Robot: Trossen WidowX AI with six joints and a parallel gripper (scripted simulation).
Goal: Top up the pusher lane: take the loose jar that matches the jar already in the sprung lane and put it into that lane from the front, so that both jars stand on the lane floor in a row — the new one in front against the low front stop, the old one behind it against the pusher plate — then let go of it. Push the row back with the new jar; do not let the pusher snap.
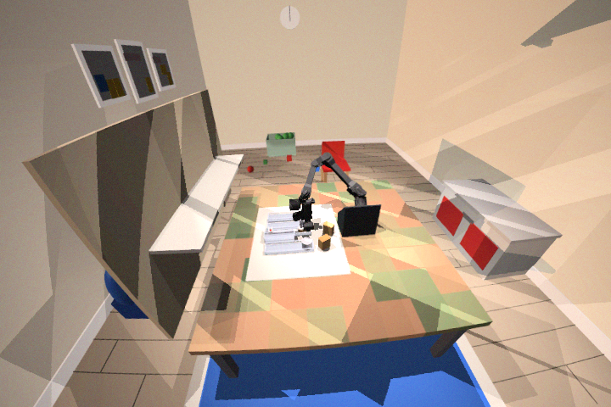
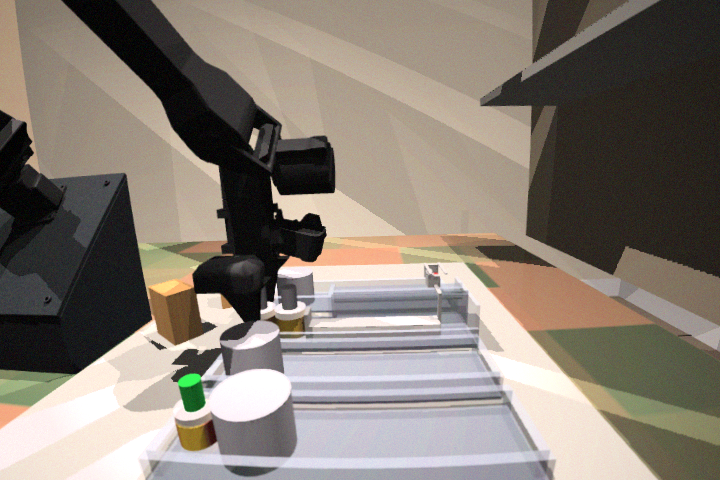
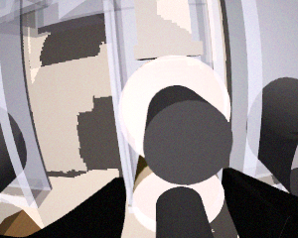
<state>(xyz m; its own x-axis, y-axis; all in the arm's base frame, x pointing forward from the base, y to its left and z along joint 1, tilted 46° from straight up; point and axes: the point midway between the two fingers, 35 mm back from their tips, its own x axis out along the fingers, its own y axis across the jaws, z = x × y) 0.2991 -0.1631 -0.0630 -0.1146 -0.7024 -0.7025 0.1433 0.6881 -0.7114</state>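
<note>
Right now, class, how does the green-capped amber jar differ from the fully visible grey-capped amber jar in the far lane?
Cap: the green-capped jar has a bright green one, the grey-capped jar a dull grey one. Place: the green-capped jar stands nearest the exterior camera, beside a large grey cylinder; the grey-capped jar stands farther back, in the far lane. Both are upright, with white shoulders and amber bodies.
</note>
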